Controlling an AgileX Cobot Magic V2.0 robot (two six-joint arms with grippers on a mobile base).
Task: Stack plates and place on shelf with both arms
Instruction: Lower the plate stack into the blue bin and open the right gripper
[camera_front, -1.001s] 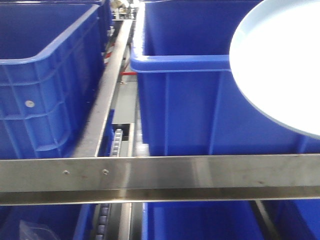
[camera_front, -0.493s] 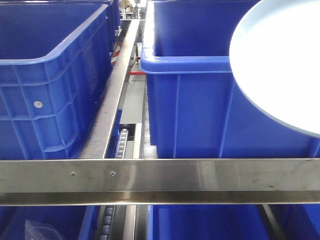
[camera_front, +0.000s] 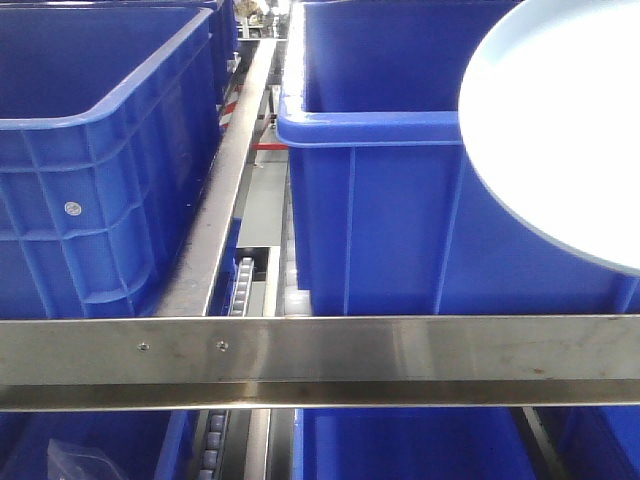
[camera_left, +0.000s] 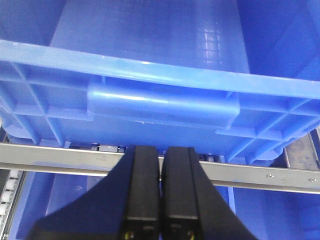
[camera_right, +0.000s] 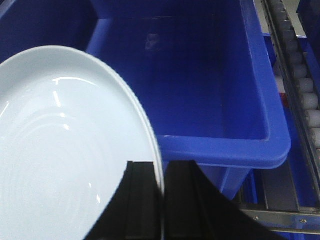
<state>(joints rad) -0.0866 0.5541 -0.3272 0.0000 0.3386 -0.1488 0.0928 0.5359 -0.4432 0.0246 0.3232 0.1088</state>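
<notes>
1. Right claw (camera_right: 162, 200) is clamped on the plate (camera_right: 65, 150) rim, held tilted over the blue bin (camera_right: 270, 145).
2. Left claw (camera_left: 160, 185) is pressed together, holding nothing.
3. The plate looks glossy, stiff and breakable; an edge pinch risks slipping, so support the opposite rim.

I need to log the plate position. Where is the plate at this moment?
The plate is clamped by its rim in the right gripper, held in front of the blue crate; the front view shows it at the right edge.
</notes>
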